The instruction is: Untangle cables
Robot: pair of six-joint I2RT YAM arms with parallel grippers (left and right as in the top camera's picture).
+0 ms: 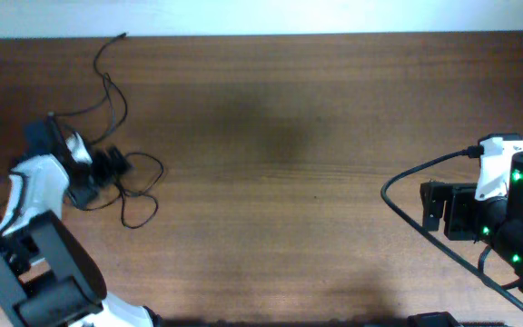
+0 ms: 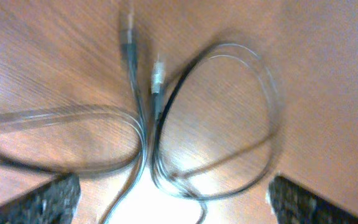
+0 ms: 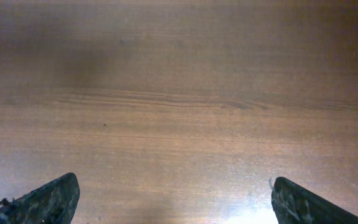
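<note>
Thin black cables (image 2: 146, 134) lie on a brown wooden table (image 1: 289, 136), at its left side, directly under the left gripper (image 1: 112, 165). In the left wrist view, two loose loops spread to either side and meet in the middle, where several strands run close together. The blur hides whether they cross or knot there. Two small connector plugs (image 2: 157, 78) lie side by side just past that meeting point, each at the end of a strand. The left gripper's dark, rough fingers (image 2: 36, 199) stand wide apart at the bottom corners of that view. The loops rest on the wood between them and nothing is clamped, so its jaws are spread and empty.

From overhead, the part nearest the robot is a small loop just to the right of the white and black left arm (image 1: 34, 191). A wider loop bulges rightward beside the gripper. Farther on, one strand snakes toward the table's far edge and ends just short of it, near the far left corner. A white surface (image 1: 289, 16) borders that edge.

Right of the cables, open wood runs across the whole middle of the table. The right gripper (image 1: 436, 207) hangs well apart at the right side, fingers spread wide over the wood, holding nothing. A thicker black cable (image 1: 398, 186) curves out from the right arm.
</note>
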